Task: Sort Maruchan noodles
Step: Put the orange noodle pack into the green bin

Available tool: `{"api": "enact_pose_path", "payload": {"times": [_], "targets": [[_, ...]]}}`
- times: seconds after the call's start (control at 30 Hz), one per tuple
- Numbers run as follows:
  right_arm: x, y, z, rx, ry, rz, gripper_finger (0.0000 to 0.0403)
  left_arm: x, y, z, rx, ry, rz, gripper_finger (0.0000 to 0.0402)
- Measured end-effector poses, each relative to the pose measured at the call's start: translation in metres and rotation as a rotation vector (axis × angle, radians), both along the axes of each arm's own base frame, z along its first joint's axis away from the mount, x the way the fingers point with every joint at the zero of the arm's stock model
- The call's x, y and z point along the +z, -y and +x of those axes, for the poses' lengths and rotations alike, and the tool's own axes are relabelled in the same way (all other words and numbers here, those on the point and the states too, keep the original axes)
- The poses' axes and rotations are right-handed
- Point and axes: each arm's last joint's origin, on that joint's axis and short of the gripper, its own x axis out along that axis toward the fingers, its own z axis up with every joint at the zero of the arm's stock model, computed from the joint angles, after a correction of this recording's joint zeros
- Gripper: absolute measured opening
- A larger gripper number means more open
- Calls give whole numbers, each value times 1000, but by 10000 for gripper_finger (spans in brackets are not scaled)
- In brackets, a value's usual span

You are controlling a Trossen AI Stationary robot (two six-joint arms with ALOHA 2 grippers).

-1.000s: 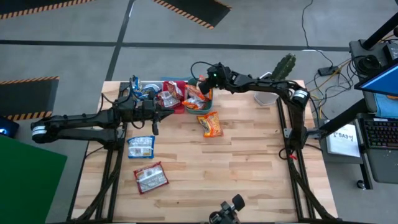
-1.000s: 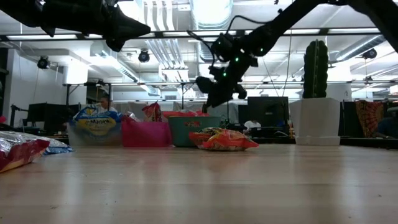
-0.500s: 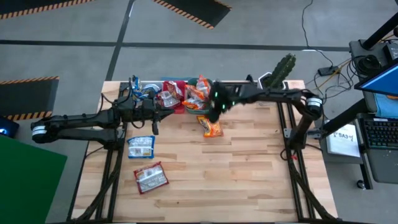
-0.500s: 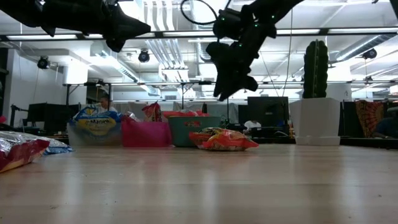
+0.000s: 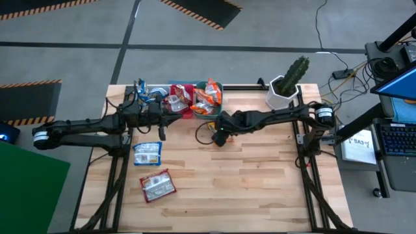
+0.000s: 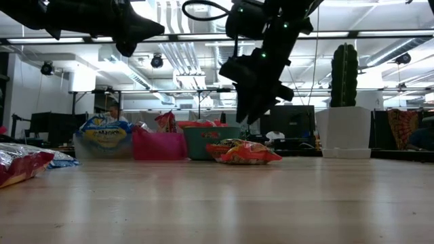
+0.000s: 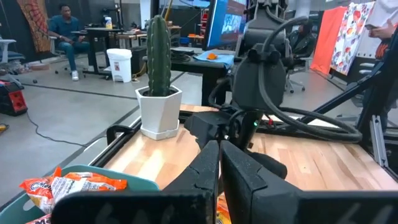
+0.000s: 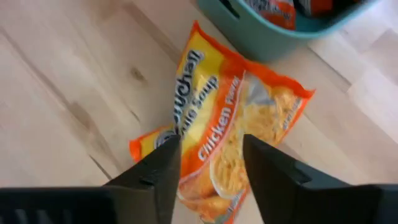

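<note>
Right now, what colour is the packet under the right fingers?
Orange and yellow packet; clearest in the right wrist view.

orange packet: flat on table by teal bin | blue packet: flat, left side | red packet: flat, near front | others: piled in bins

The wooden table carries three bins in a row at 12 o'clock: clear, red, teal. An orange packet lies near centre, blue and red packets toward 8, a potted cactus at 1.
</note>
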Motion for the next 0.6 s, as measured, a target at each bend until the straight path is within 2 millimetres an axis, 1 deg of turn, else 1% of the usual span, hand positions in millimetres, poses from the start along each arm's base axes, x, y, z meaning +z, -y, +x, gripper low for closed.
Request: {"api": "enact_pose_path", "payload": {"times": [0.17, 0.3, 0.37, 0.43, 0.5, 0.6], "targets": [[-1, -2, 7, 5, 55, -9, 208, 1, 0, 0, 0, 7, -2, 0], [-6, -2, 13, 7, 93, -12, 234, 1, 0, 0, 0, 6, -2, 0], [-11, -2, 13, 7, 78, -11, 242, 1, 0, 0, 0, 7, -2, 0], [-16, -3, 19, 10, 104, -15, 246, 0, 0, 0, 0, 6, -2, 0], [-26, -4, 20, 12, 68, -11, 246, 0, 0, 0, 0, 4, -3, 0], [-39, -4, 26, 16, 62, -12, 246, -1, 0, 1, 0, -1, -4, 0]]}}
